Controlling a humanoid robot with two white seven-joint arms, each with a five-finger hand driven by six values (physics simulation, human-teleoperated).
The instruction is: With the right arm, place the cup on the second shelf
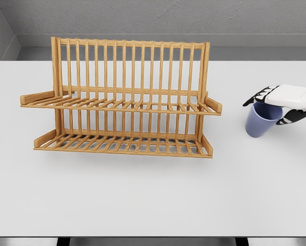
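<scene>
Cup sits upright in our right hand, fingers wrapped around its rim; the wooden rack and its upper shelf lie well to our left.

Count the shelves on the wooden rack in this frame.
2. The upper shelf runs across the rack's middle; the lower shelf sits just above the table. Neither holds anything; none appears hidden.

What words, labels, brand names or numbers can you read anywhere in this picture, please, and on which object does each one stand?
None: no readable text shows anywhere in the head view.
The blue cup, held in the right hand, is plain.
The wooden rack bears no label or mark.
The white table is unmarked too.
</scene>
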